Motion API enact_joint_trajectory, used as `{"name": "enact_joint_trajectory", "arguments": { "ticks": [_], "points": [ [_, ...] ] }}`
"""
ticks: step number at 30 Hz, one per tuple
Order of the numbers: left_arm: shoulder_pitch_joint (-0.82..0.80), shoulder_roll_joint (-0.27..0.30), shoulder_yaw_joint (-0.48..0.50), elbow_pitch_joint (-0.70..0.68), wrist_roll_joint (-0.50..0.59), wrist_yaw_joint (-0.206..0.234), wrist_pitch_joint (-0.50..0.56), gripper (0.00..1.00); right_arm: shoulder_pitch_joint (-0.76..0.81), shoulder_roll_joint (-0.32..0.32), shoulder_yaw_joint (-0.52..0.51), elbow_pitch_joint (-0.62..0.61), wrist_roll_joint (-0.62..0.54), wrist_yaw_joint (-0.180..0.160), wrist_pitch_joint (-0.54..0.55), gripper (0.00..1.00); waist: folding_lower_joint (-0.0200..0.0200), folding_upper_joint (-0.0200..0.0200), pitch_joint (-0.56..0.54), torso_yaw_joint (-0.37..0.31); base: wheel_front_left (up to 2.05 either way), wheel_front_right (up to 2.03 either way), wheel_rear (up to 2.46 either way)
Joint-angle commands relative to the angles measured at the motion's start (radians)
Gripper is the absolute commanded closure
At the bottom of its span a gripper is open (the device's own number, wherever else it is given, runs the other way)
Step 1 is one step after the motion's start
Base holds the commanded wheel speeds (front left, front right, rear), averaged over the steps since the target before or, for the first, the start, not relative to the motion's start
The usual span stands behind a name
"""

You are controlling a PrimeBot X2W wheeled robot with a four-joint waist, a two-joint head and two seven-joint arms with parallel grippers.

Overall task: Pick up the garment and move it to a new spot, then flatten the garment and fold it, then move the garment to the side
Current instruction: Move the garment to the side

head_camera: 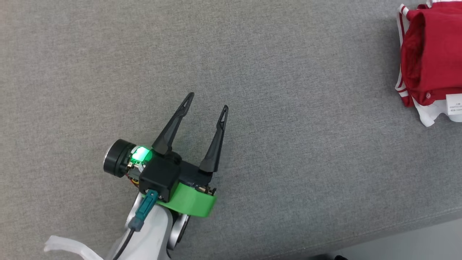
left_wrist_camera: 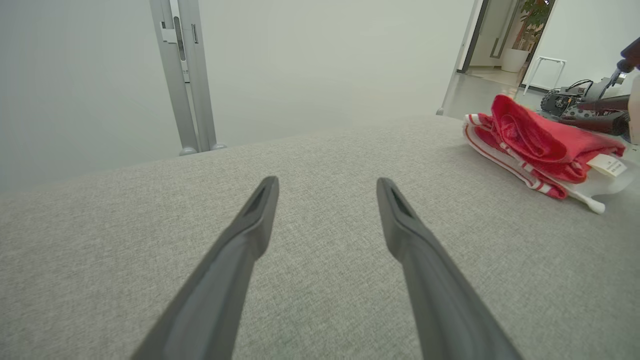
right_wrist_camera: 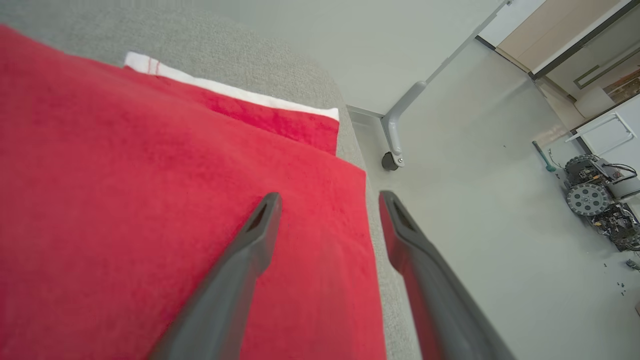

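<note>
Just above the garment (right_wrist_camera: pixel 150 200), right hand (right_wrist_camera: pixel 328 196) hangs, fingers (right_wrist_camera: pixel 240 270) parted.

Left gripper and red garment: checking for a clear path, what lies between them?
A bare stretch of the grey surface lies between the left gripper and the red garment, as the head view and left wrist view show.

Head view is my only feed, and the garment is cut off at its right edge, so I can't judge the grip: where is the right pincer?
Observer: The right pincer hangs open over the folded red garment.
Operator: Is the garment near a drop?
Observer: Yes, its side lies close to the grey surface's edge, floor beyond.
</note>
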Motion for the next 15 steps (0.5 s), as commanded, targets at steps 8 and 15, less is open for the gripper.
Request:
{"name": "enact_joint_trajectory", "arguments": {
  "ticks": [8, 15],
  "points": [
    [0.015, 0.002, 0.020, -0.013, -0.071, 0.014, -0.003, 0.00, 0.021, 0.021, 0.017, -0.104, -0.005, -0.002, -0.002, 0.00, -0.0001, 0.0000, -0.113, 0.011, 0.00, 0.00, 0.00],
    [0.058, 0.002, 0.055, -0.033, -0.121, 0.027, -0.003, 0.00, 0.084, 0.054, 0.009, -0.309, 0.075, -0.002, -0.002, 0.00, -0.0001, 0.0000, -0.256, 0.045, 0.00, 0.00, 0.00]
  ]
}}
